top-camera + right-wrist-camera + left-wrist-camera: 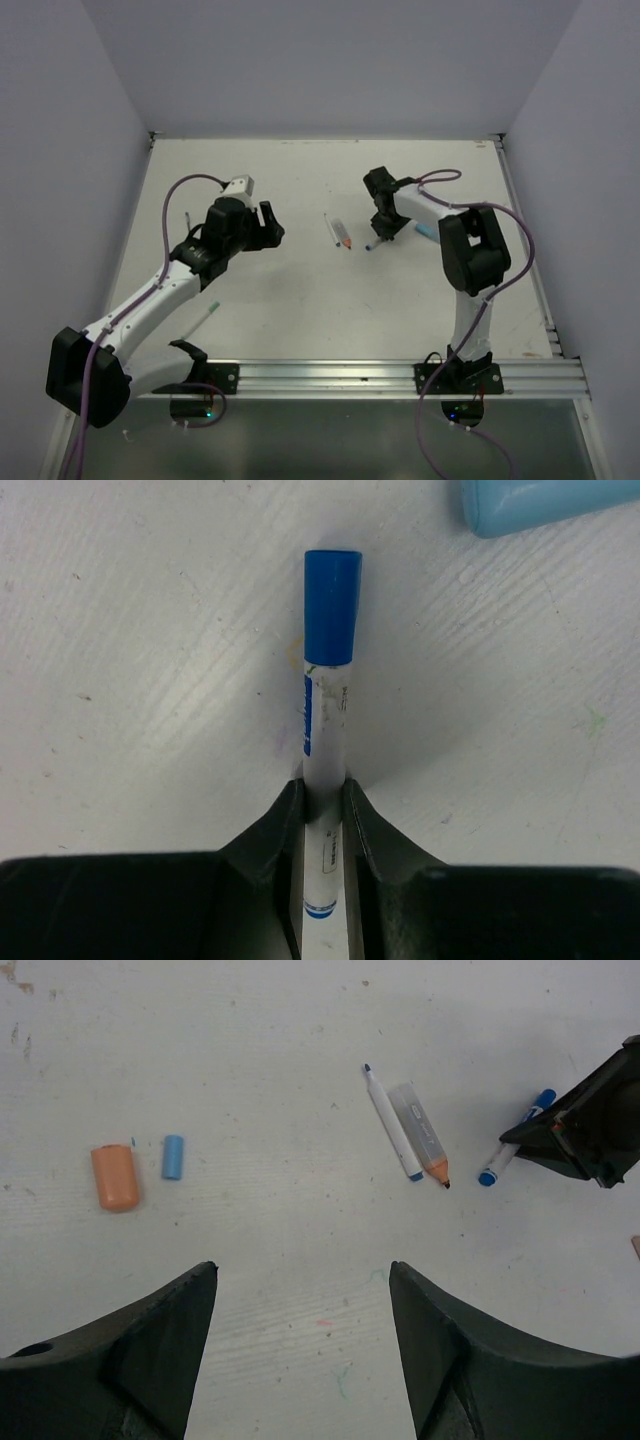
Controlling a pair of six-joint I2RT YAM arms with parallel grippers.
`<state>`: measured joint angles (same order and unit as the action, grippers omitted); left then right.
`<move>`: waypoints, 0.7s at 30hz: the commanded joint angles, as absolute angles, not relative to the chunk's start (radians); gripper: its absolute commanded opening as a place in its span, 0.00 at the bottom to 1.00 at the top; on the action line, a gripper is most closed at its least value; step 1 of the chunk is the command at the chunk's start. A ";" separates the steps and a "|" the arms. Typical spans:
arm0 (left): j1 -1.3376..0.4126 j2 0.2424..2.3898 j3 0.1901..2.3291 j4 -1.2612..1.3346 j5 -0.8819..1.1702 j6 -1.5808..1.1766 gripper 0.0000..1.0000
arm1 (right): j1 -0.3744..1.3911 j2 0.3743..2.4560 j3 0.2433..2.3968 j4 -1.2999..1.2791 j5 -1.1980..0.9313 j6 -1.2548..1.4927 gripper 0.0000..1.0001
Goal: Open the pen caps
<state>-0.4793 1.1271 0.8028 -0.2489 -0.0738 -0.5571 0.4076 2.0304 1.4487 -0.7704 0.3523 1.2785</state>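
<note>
The pen cap (332, 605) sits beyond the right fingers (265, 845), which are clamped on its pen (325, 720). The smooth pen may slip. The left fingers (150, 1360) are apart.

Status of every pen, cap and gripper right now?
White pen with blue cap: capped, held.
Right gripper: shut on that pen.
Left gripper: open, empty.
White blue-ended pen: uncapped, lying flat.
Grey orange-tipped pen: uncapped, lying flat.
Orange plastic cap: off, loose.
Small blue plastic cap: off, loose.

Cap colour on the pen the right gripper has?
Blue. The cap tops the white-barrelled pen clamped in the right gripper; right wrist view shows it best.
</note>
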 commanded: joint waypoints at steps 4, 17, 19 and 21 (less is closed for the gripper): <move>-0.483 1.117 0.792 -0.186 -0.009 -0.551 0.74 | 0.445 1.935 1.301 -0.697 0.354 1.083 0.00; -0.482 1.218 0.811 -0.089 0.207 -0.569 0.71 | 0.505 1.652 1.023 -0.272 0.137 0.539 0.00; -0.483 1.244 0.831 -0.074 0.263 -0.578 0.71 | 0.538 1.612 1.012 -0.252 0.051 0.494 0.00; -0.482 1.264 0.847 -0.040 0.317 -0.589 0.73 | 0.549 1.582 0.996 -0.210 -0.053 0.440 0.00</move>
<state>-0.4793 1.2339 0.7994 -0.1291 0.1871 -0.5640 0.5217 1.6623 1.0084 -0.3218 0.1139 0.5861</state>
